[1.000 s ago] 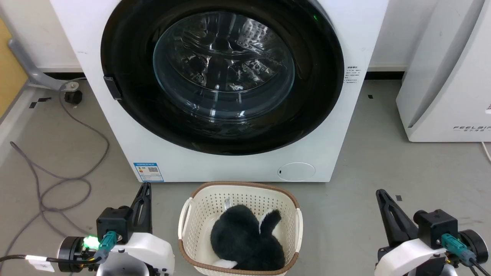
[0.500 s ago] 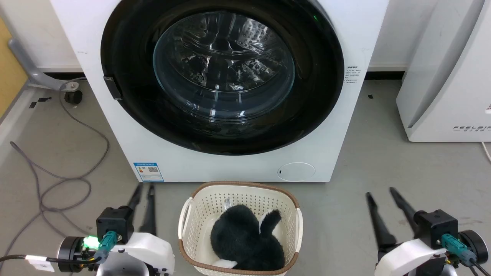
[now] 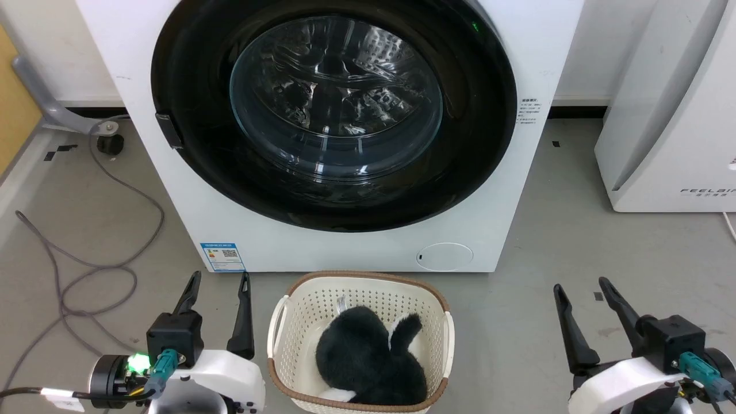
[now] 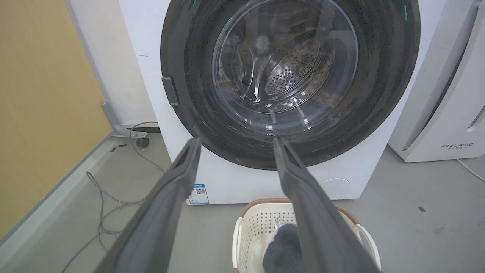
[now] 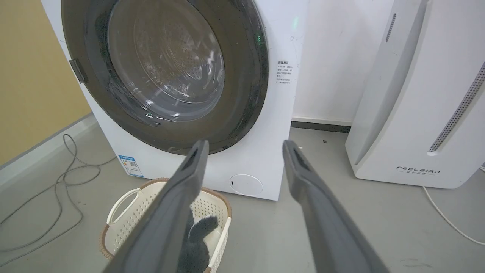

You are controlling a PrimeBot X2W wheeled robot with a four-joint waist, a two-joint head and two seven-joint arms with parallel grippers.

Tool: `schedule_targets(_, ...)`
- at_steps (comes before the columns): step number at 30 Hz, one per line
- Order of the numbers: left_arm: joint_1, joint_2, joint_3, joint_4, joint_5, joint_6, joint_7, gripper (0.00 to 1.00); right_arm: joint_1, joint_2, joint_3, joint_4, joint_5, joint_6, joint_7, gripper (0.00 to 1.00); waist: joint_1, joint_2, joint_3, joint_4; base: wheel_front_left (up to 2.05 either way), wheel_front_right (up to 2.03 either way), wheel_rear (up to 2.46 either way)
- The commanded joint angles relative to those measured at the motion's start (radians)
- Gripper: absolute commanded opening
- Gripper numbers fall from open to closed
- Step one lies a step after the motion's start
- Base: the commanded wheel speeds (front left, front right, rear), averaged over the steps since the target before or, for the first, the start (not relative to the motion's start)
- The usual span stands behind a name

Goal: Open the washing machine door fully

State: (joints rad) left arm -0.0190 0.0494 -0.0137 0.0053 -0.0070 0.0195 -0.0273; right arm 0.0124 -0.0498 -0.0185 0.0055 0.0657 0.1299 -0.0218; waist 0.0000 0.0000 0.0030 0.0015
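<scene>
1. Still at the approach step: washing machine door (image 3: pixel 335 109) shut flush against the washing machine (image 3: pixel 345 253), untouched.
2. Left pincer (image 3: pixel 220 277) and right pincer (image 3: pixel 581 284) both spread, empty, low before the machine's front, well short of it.
3. Next, probably: lift one pincer to the dark tab (image 3: pixel 169 131) on the door's left rim, hook, swing outward. Hinge side: cannot tell.
4. Left wrist view: perforated drum (image 4: pixel 291 76) plain through the glass. Right wrist view: FEELBIRD appliance (image 5: pixel 416 113) right of the machine, vent slots included.

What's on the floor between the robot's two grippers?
A white basket holding something black and fluffy, seen in the head view.
</scene>
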Motion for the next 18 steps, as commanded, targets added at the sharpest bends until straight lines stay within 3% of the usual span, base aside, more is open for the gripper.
schedule_targets(1, -0.001, 0.0, -0.001, 0.001, -0.007, 0.01, -0.009, 1.0, -0.005, 0.0, -0.004, -0.001, 0.016, 0.0, -0.014, 1.0, 0.0, 0.0, 0.0, 0.0, 0.0, 0.0, 0.0)
schedule_targets(2, -0.001, 0.0, -0.002, 0.001, -0.007, 0.011, -0.011, 1.0, -0.005, 0.0, -0.005, -0.001, 0.024, 0.0, -0.016, 1.0, 0.0, 0.0, 0.0, 0.0, 0.0, 0.0, 0.0)
schedule_targets(3, -0.001, 0.0, -0.003, 0.001, -0.008, 0.013, -0.013, 1.0, -0.006, 0.0, -0.007, -0.001, 0.033, 0.0, -0.018, 0.46, 0.0, 0.0, 0.001, 0.0, 0.0, 0.0, 0.0)
schedule_targets(4, -0.001, 0.0, -0.004, 0.001, -0.009, 0.015, -0.015, 1.0, -0.006, 0.0, -0.008, 0.0, 0.043, 0.0, -0.02, 0.0, 0.0, 0.0, 0.001, 0.001, 0.0, 0.0, 0.0)
schedule_targets(10, -0.002, 0.0, -0.01, 0.001, -0.013, 0.027, -0.027, 1.0, -0.009, 0.0, -0.003, 0.002, 0.121, 0.0, -0.033, 0.0, 0.0, 0.0, 0.002, 0.002, 0.0, 0.0, 0.0)
schedule_targets(18, -0.001, 0.0, -0.019, 0.002, -0.019, 0.042, -0.044, 1.0, -0.009, 0.0, 0.007, -0.007, 0.312, 0.0, -0.05, 0.0, 0.0, 0.0, 0.002, 0.004, 0.0, 0.0, 0.0)
